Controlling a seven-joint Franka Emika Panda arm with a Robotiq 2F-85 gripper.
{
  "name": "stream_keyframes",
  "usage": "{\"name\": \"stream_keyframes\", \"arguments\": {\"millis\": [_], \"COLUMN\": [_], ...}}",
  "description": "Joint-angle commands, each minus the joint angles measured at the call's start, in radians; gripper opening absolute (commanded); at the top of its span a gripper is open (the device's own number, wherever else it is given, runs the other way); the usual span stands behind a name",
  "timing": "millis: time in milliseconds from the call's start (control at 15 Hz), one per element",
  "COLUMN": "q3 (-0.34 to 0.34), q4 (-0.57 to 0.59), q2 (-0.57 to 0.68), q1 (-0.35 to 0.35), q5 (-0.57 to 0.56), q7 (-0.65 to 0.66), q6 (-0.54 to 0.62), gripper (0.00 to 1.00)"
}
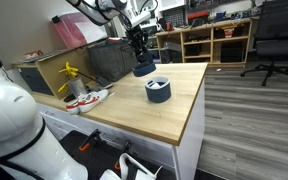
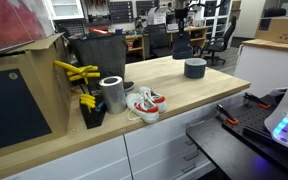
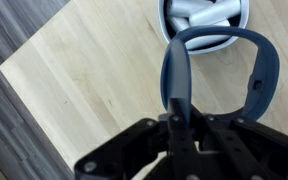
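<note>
My gripper (image 3: pixel 176 108) is shut on the left wall of a blue ring (image 3: pixel 269 70), a round band open through its middle, with bare wood showing through it. In both exterior views the gripper (image 1: pixel 139 48) (image 2: pixel 181 33) hangs over the far part of the wooden table (image 1: pixel 174 120) and holds the blue ring (image 1: pixel 143 69) (image 2: pixel 181 48) a little above the top. Just beside it a dark grey round container (image 1: pixel 158 89) (image 2: pixel 195 68) stands on the table. The wrist view shows that container (image 3: pixel 209 40) with white pieces lying inside.
A pair of red and white shoes (image 1: pixel 87 98) (image 2: pixel 144 103) lies near one table end, by a metal cylinder (image 2: pixel 112 93), yellow tools (image 2: pixel 79 75) and a black box (image 1: pixel 109 58). Shelves (image 1: pixel 214 40) and an office chair (image 1: pixel 274 40) stand beyond the table.
</note>
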Motion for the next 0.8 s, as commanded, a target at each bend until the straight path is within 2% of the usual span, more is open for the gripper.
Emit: {"name": "stream_keyframes", "arguments": {"millis": [0,333,733], "q3": [0.001,-0.01,-0.034], "q4": [-0.007,-0.027,-0.082], "q2": [-0.025,-0.041,-0.058], "q1": [-0.014,-0.027,-0.049], "q5": [-0.002,-0.005,-0.02], "q7": [-0.114,-0.207,-0.219], "q6": [-0.008,0.01,0.097], "gripper": [0.02,0.02,0.02]}}
